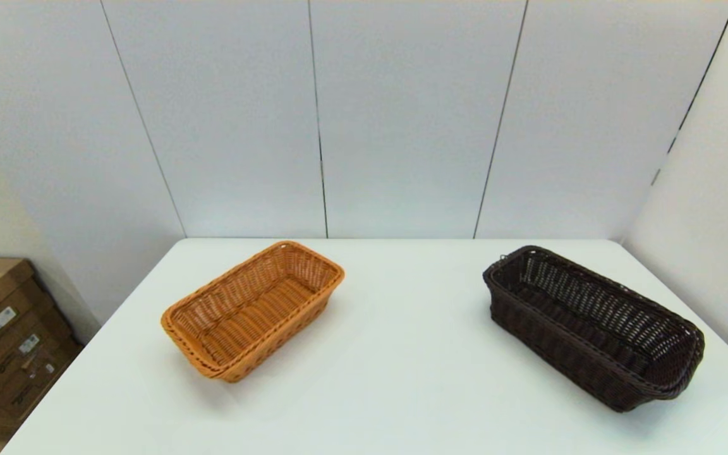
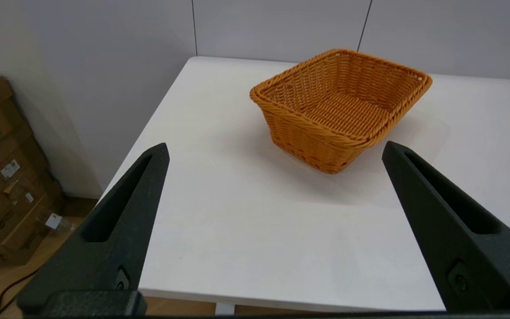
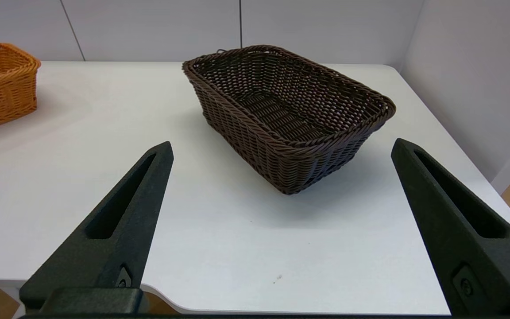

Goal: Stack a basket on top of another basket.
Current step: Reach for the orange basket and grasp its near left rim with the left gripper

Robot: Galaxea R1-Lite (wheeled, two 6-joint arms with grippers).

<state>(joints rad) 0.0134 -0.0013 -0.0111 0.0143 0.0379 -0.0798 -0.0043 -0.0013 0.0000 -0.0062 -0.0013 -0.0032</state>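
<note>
You see a white desk with rounded corners, standing in a corner of pale grey wall panels with thin dark seams. On the floor beside the desk, on the robot's left, there are brown cardboard boxes with small white labels.

The dark brown basket is long and rectangular, almost black, with open-weave sides and a twisted rim. It stands upright and empty on the desk, ahead of the fingers of the right gripper, its near short end roughly between the two tips but farther away, not touching them. The orange-tan basket has a tight weave and a braided rim. It also stands upright and empty, ahead of the fingers of the left gripper. The two baskets are well apart, with bare desk between them.

Both grippers hover over the near edge of the desk. On each one the fingers are spread wide and hold nothing.
</note>
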